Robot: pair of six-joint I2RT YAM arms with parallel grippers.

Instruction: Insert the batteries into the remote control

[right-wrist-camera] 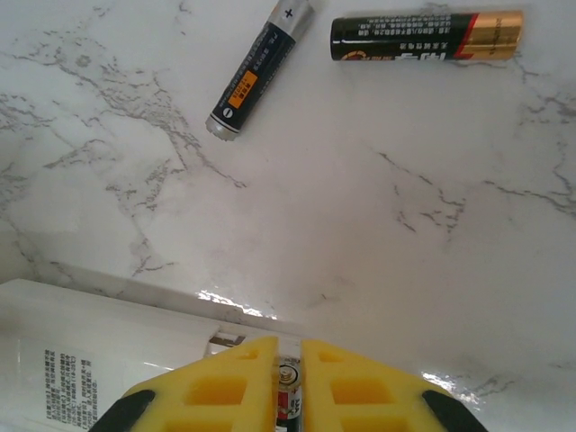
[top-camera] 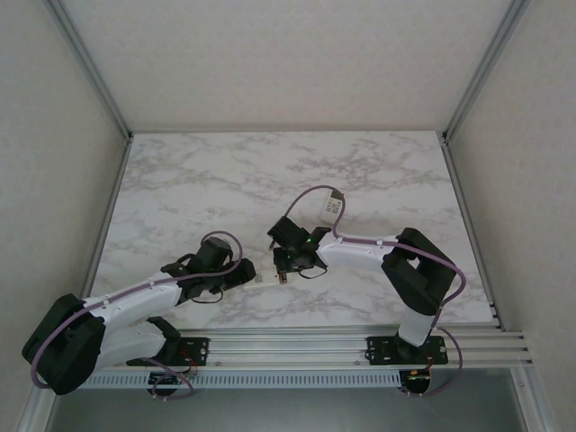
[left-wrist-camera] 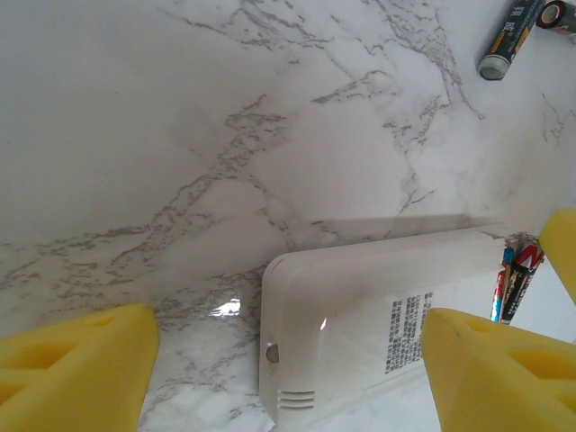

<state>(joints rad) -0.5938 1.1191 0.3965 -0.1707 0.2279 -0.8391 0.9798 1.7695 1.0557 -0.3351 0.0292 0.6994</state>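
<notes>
The white remote control lies back-up on the marble, one end between the wide-apart fingers of my open left gripper, which do not touch it. Over its open battery slot my right gripper is shut on a battery, a dark and red one held end-on at the slot. From the left wrist this battery shows at the remote's far end. Two loose batteries lie on the table beyond. From above, both grippers meet near the table's front middle.
The marble tabletop stretches bare behind the arms but for a white device behind the right one. Metal frame posts and walls close in the sides. A rail runs along the near edge by the arm bases.
</notes>
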